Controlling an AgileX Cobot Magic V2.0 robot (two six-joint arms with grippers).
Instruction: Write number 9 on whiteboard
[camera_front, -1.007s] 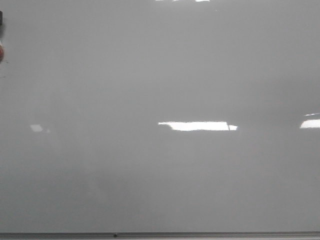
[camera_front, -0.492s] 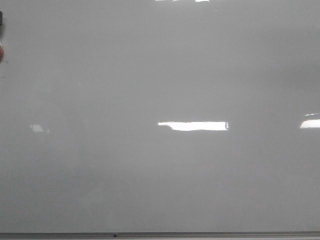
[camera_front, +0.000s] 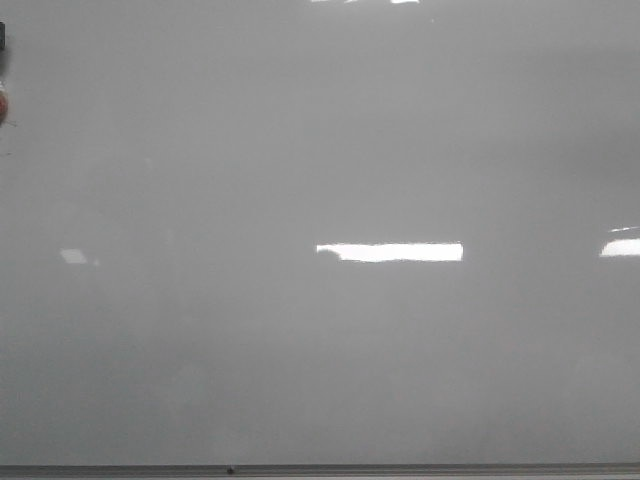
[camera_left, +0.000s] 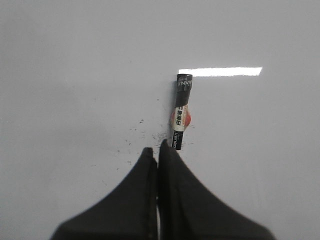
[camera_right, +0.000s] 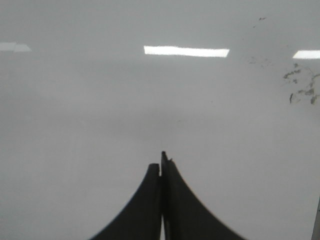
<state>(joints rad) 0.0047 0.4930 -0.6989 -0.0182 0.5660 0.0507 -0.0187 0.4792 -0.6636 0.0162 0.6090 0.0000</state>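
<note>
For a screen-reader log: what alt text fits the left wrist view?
A black marker with a white label lies on the pale whiteboard, just beyond the left gripper, whose dark fingers are pressed together. Small black specks dot the board nearby, and a bright glare strip sits past the marker.

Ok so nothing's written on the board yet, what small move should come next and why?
Probably open the left gripper and ease it toward the marker. Its fingers are closed with nothing between them, the marker lies on the whiteboard just beyond the tips, and no digit shows in the front view.
</note>
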